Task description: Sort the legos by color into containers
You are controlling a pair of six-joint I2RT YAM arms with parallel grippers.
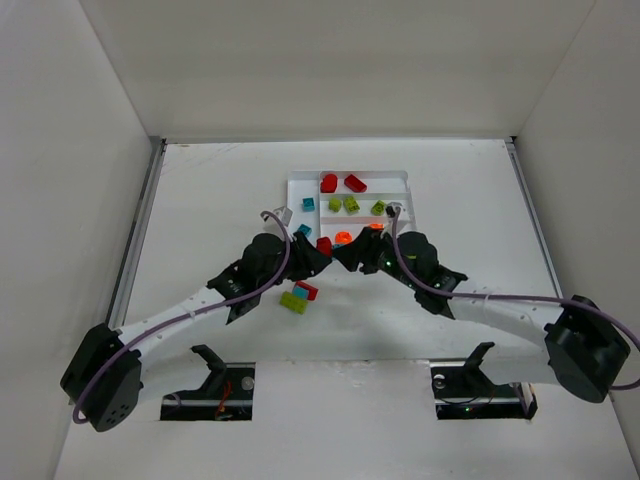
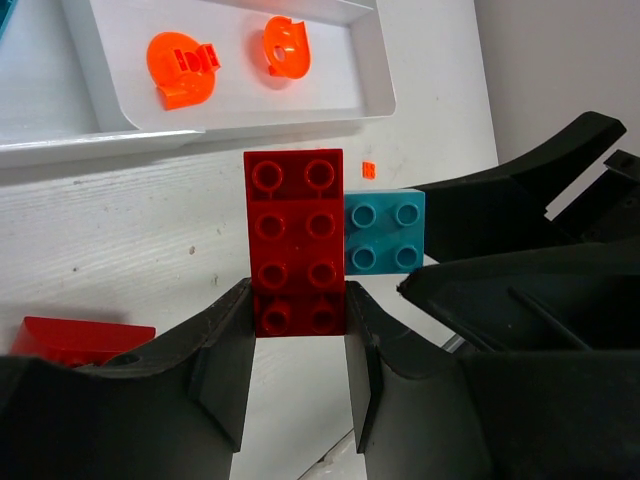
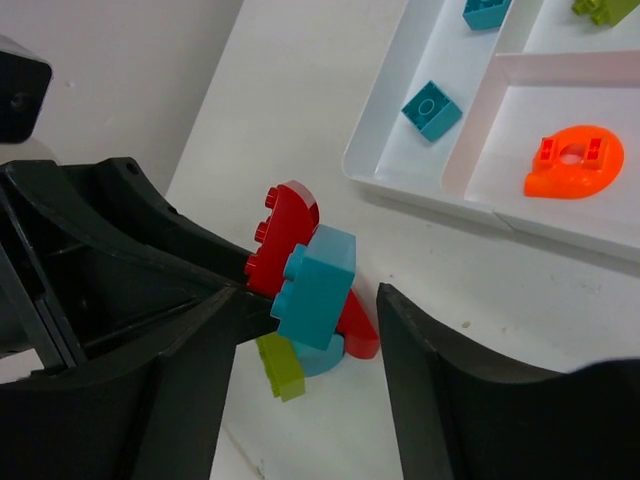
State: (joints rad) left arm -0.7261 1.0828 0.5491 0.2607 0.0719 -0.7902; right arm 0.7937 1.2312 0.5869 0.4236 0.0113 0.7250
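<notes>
My left gripper (image 2: 297,302) is shut on the near end of a red two-by-four lego (image 2: 297,235), held above the table just in front of the white tray (image 1: 290,192). A teal two-by-two lego (image 3: 320,285) is stuck to the red lego's side. That teal lego sits between the fingers of my right gripper (image 3: 308,300), which is open, with a gap at its right finger (image 3: 440,390). From above, the two grippers meet tip to tip at the tray's near edge, left (image 1: 318,253) and right (image 1: 352,256). The tray holds sorted red, green, teal and orange legos.
A green (image 1: 292,301), a red (image 1: 307,290) and a teal lego lie loose on the table below the grippers. A tiny orange piece (image 2: 368,170) lies by the tray's near rim. White walls enclose the table.
</notes>
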